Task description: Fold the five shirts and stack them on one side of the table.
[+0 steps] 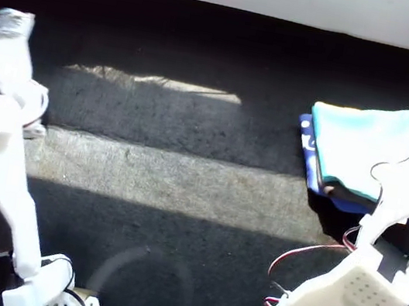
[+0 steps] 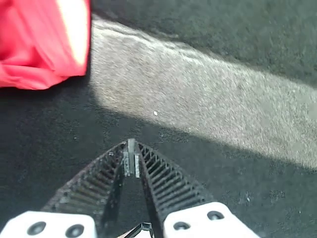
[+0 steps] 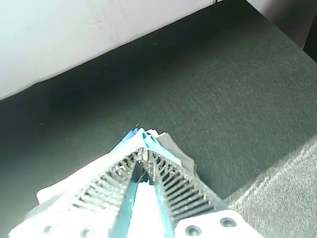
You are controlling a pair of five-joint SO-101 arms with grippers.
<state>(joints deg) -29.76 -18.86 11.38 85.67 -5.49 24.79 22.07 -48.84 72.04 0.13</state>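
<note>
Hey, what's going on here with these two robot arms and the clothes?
Two robot arms are working through a shirt-folding job. A stack of folded shirts, turquoise on top, lies at one side of the table, and the right gripper, shut, is over it. The left gripper, also shut, hovers over the table near a bunched red shirt that is not yet on the stack.

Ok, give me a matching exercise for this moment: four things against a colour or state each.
Things:
1. top shirt of the stack
2. shirt near the left hand
3. left hand
4. shirt under the top one

Colour or state:
a. red
b. shut, holding nothing
c. dark blue
d. turquoise

Pairs: 1-d, 2-a, 3-b, 4-c
</note>
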